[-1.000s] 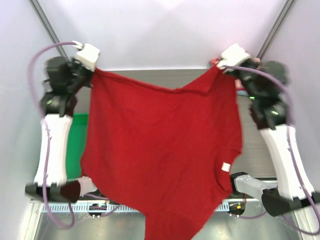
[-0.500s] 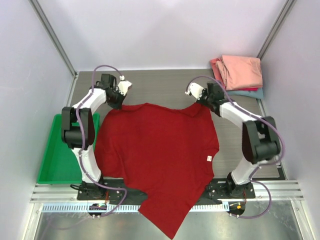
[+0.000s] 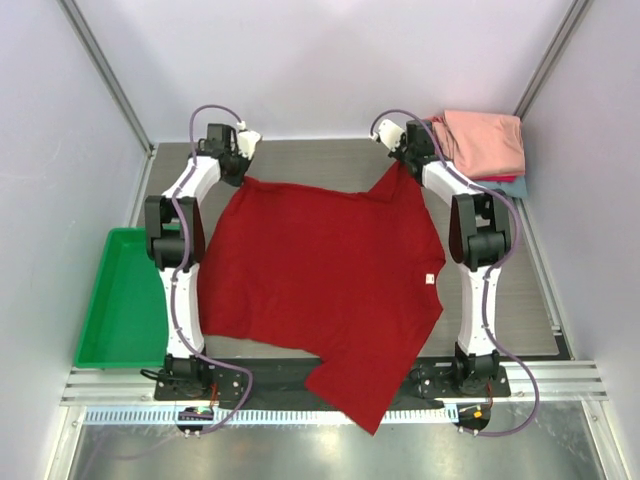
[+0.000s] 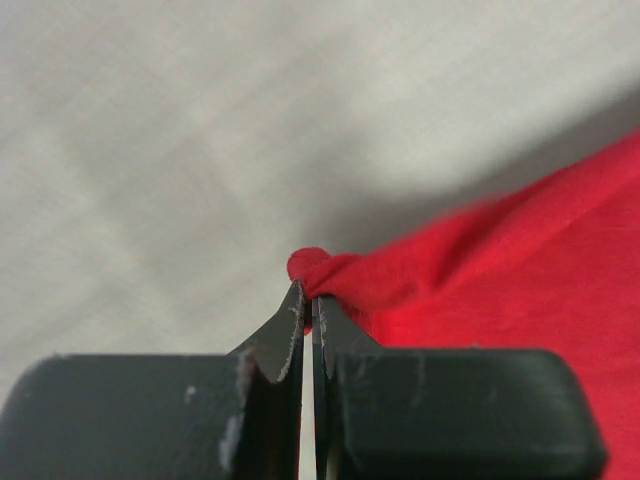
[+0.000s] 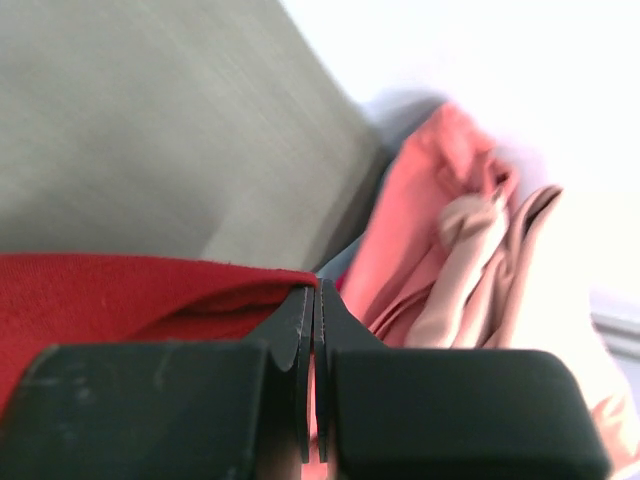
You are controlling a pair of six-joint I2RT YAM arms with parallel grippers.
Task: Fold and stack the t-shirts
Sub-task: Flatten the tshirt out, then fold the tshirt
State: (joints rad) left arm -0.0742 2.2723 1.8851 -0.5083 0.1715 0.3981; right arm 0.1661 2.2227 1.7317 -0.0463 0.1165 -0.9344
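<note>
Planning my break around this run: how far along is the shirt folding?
Done: a folded stack, salmon-pink on top, at the far right corner. In hand: the deep red t-shirt lies spread out, unfolded, its near end over the table edge, left hand and right hand each pinching a far corner. Left: folding it and stacking it.

My overhead feed is bright and even, with light falling softly from above and barely a shadow on the surface [image 3: 320, 160]. Both wrist feeds are blurry — the left shows a dark shadow beside the deep red t-shirt [image 4: 520, 260], and the right blows out to white behind the smeared salmon-pink t-shirts [image 5: 450, 240].
</note>
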